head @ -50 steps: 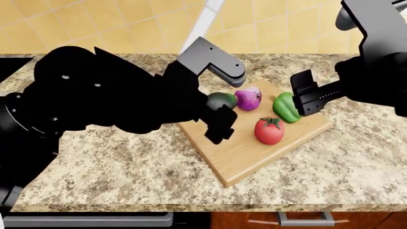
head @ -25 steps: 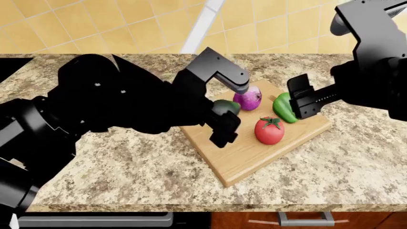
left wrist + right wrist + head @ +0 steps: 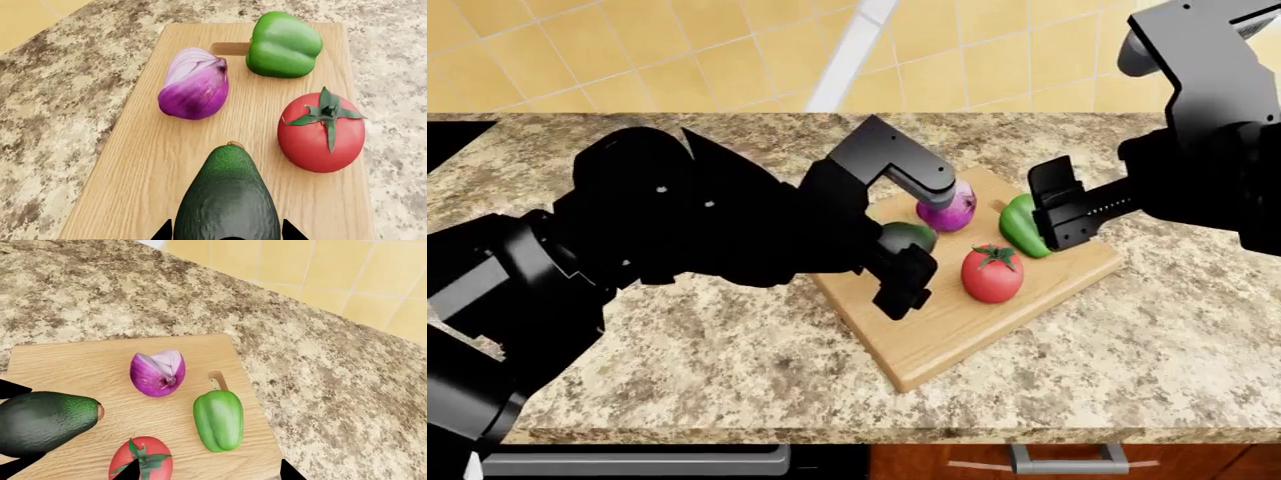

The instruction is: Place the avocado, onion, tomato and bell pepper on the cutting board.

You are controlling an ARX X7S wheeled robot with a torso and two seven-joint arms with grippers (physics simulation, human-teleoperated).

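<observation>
My left gripper [image 3: 908,232] is shut on the dark avocado [image 3: 904,238] and holds it over the near-left part of the light-wood cutting board [image 3: 961,325]; contact with the board cannot be told. In the left wrist view the avocado [image 3: 227,200] fills the space between my jaws, ahead of the purple onion [image 3: 195,85], green bell pepper [image 3: 283,45] and red tomato [image 3: 321,132], all lying on the board [image 3: 147,165]. My right gripper [image 3: 1065,205] is open and empty, hovering beside the pepper [image 3: 1021,225]. The right wrist view shows the onion [image 3: 158,372], pepper [image 3: 218,420] and tomato [image 3: 143,460].
The board lies on a speckled granite counter [image 3: 694,350] against a yellow tiled wall [image 3: 627,50]. The counter's front edge [image 3: 868,435] runs along the bottom, with a drawer handle [image 3: 1065,462] below. My bulky left arm [image 3: 694,220] covers the counter's left half.
My left gripper has carried the avocado to the right, further over the board and closer to the tomato. The right gripper has barely shifted.
</observation>
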